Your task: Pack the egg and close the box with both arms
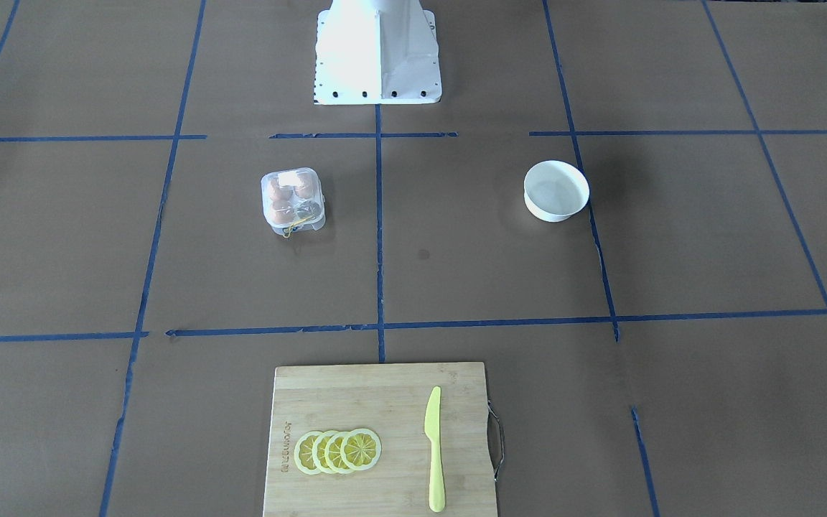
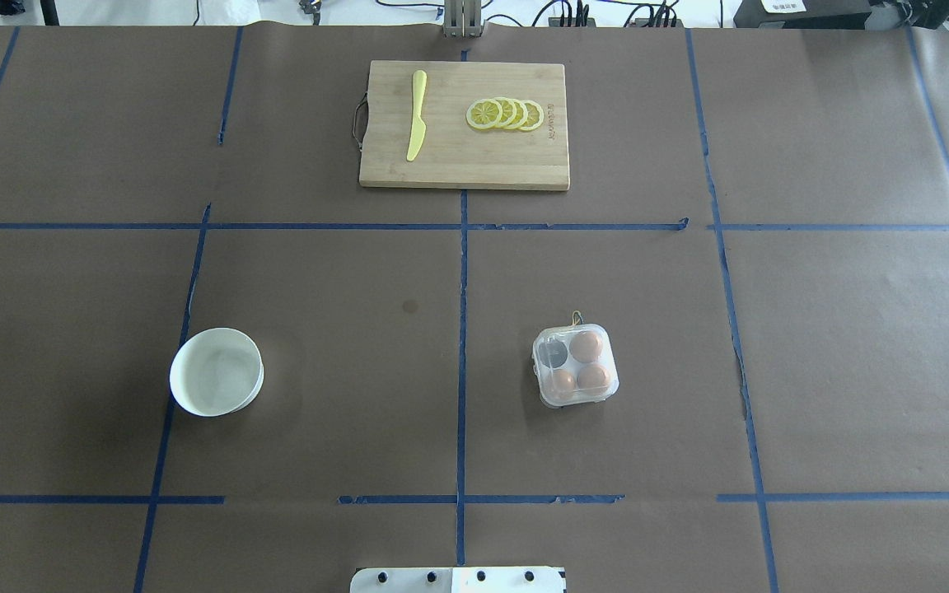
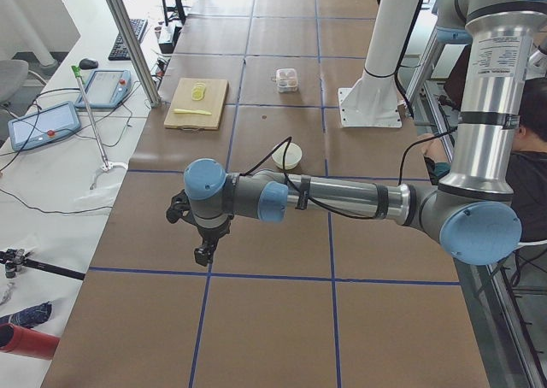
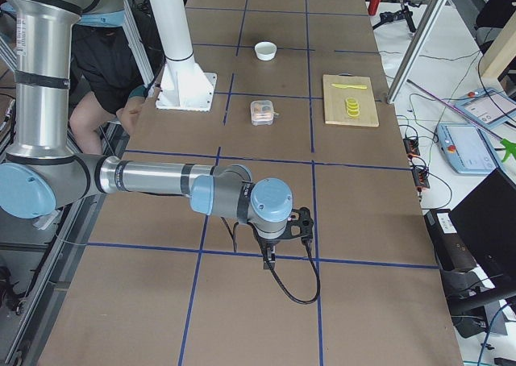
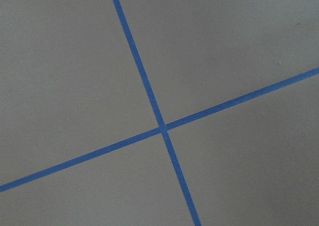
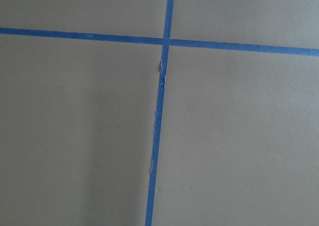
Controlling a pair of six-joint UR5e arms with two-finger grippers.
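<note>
The clear box (image 2: 575,365) stands on the table right of centre, with its lid down as far as I can tell. Three tan-brown eggs (image 2: 586,346) lie in it and one cell (image 2: 554,352) looks dark and empty. A yellow string (image 1: 291,228) hangs at its far side. The box also shows in the front-facing view (image 1: 293,201). The left gripper (image 3: 205,253) shows only in the exterior left view, far from the box, over bare table. The right gripper (image 4: 269,259) shows only in the exterior right view, likewise far away. Both are open.
An empty white bowl (image 2: 217,383) sits on the table's left half. A bamboo cutting board (image 2: 462,165) at the far edge carries a yellow knife (image 2: 417,115) and lemon slices (image 2: 506,114). The white pedestal (image 1: 377,54) stands at the near edge.
</note>
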